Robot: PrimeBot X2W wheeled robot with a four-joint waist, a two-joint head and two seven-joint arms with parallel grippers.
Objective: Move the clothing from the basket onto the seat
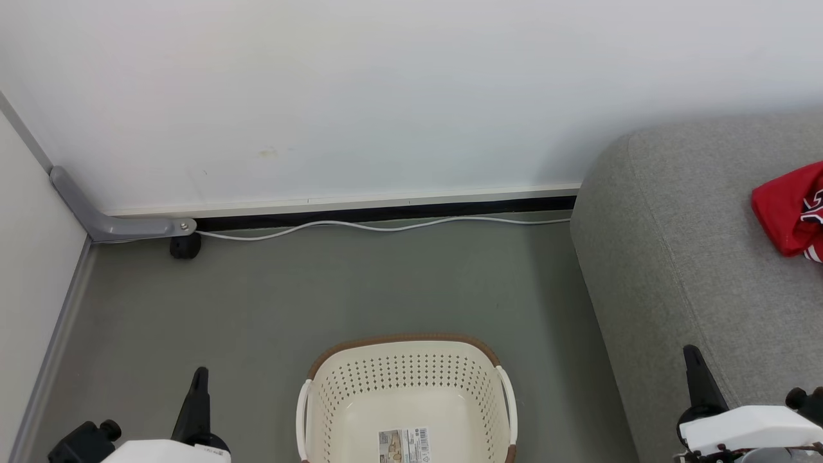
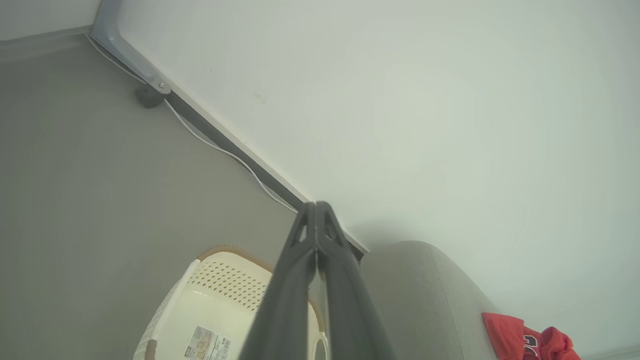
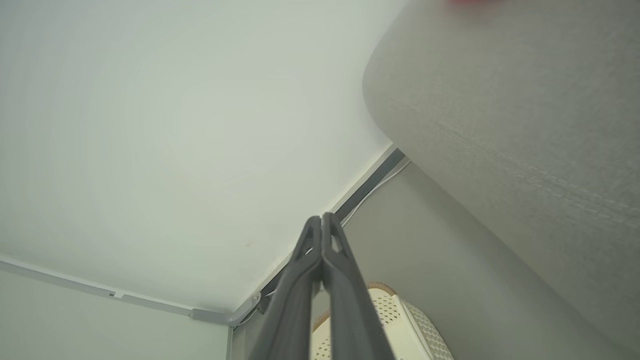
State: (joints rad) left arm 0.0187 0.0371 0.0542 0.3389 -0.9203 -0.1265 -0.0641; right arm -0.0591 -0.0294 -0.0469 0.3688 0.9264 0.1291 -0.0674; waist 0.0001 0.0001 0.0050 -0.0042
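Grey-green floor (image 1: pixel 257 308), plain pale wall (image 1: pixel 386 96) behind; all places given from the basket.

1. Basket (image 1: pixel 398 373): oval, cream, perforated sides, brown rim, two white handles. Stands on the floor at the lower middle of the head view. Barcode sticker (image 1: pixel 404 445) lies on its bare bottom.
2. Seat (image 1: pixel 675 257): large light grey upholstered sofa, to the basket's right, a strip of floor between the two. Rounded end faces the wall.
3. Clothing (image 1: pixel 787 209): bright red fabric with white trim and a dark-and-white marking, heaped on top of the seat, well apart from the basket, to its right and beyond. Cut off by the head view's edge; how many pieces cannot be told.
4. Left gripper (image 1: pixel 202 374): left of the basket, near but apart from it. Fingers pressed together tip to tip (image 2: pixel 316 205), nothing between them.
5. Right gripper (image 1: pixel 691 352): right of the basket, over the seat's front edge. Fingers likewise closed together (image 3: pixel 320 217), holding nothing.
6. White cable (image 1: pixel 386 226): runs along the foot of the wall, beyond the basket.
7. Grey conduit (image 1: pixel 116 225): in the corner beyond and left of the basket, a small black knob (image 1: pixel 185 246) just beneath its end.
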